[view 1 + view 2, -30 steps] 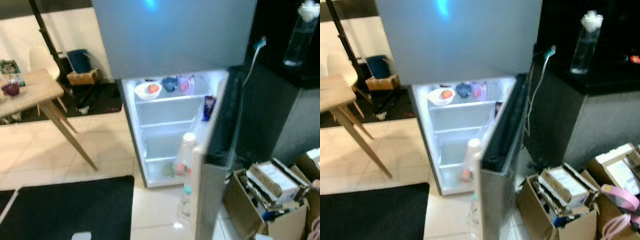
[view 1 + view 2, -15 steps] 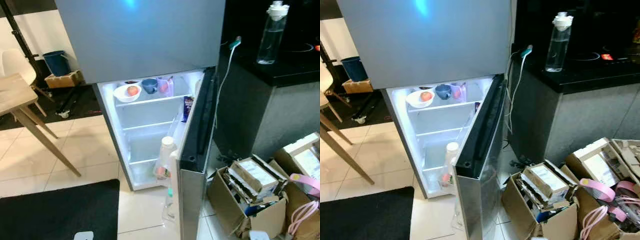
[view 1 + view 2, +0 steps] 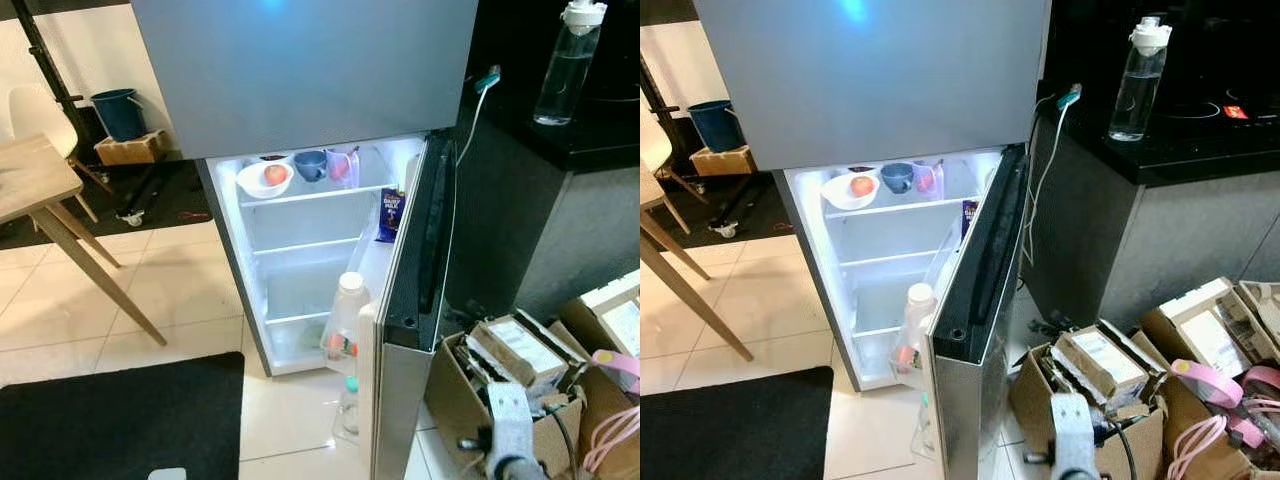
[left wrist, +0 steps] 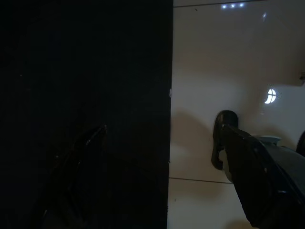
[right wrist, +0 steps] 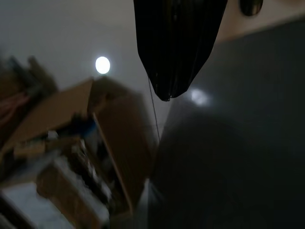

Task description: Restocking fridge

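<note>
A wooden table (image 3: 35, 180) stands at far left, well apart from the fridge (image 3: 300, 70), whose lower door (image 3: 405, 300) hangs open, apparently for restocking. Its lit top shelf holds a white bowl (image 3: 265, 179) with fruit, a blue cup (image 3: 310, 164) and a pink cup (image 3: 342, 167); a milk bottle (image 3: 345, 322) sits in the door rack. Cardboard boxes (image 3: 1090, 385) wait just right. The left end effector (image 4: 157, 167) hangs over floor, fingers spread apart; the right end effector's (image 5: 176, 43) state cannot be told.
</note>
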